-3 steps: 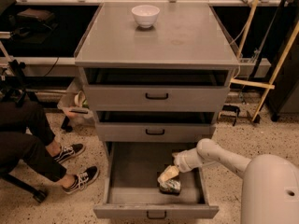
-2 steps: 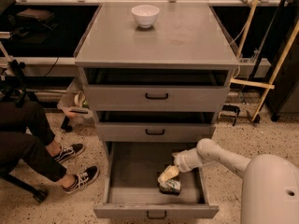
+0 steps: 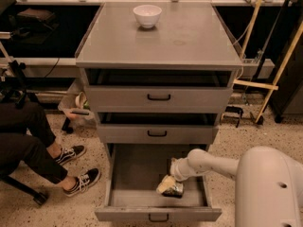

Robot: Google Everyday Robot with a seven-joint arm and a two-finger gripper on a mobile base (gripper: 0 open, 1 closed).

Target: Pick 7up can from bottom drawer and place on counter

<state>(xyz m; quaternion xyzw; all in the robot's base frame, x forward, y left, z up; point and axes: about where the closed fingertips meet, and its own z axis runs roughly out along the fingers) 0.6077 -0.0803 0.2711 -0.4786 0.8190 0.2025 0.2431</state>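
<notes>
**Only the arm shifting: one can, one gripper, both down in the bottom drawer**

Compared with a second ago, only my arm is moving that I can make out. My arm [image 3: 210,163] is reaching into nearly the same spot, and the can is lying where it was.

My one gripper [image 3: 166,185] is sitting low inside the bottom drawer [image 3: 135,174], toward its front right part, right against the single can [image 3: 175,190]. Whether I am clasping the can or only pressing against it, I cannot tell. The can is resting on the drawer's grey floor, close to the front wall.

I am counting three drawers, and all three are standing open. The bottom drawer is pulled out farthest. The top drawer [image 3: 123,98] and the middle drawer [image 3: 123,133] are each sticking out only a little. Each front is carrying one dark handle, making three handles [image 3: 158,97] in all.

Above them the counter [image 3: 189,37] is holding one white bowl [image 3: 147,15], which is sitting upright near the back edge, well apart from the can below.

To the left, one person [image 3: 26,145] is sitting beside the cabinet in dark trousers, and I am seeing only the legs. Two dark sneakers [image 3: 83,181] with white soles are resting on the speckled floor, one just ahead of the other.
</notes>
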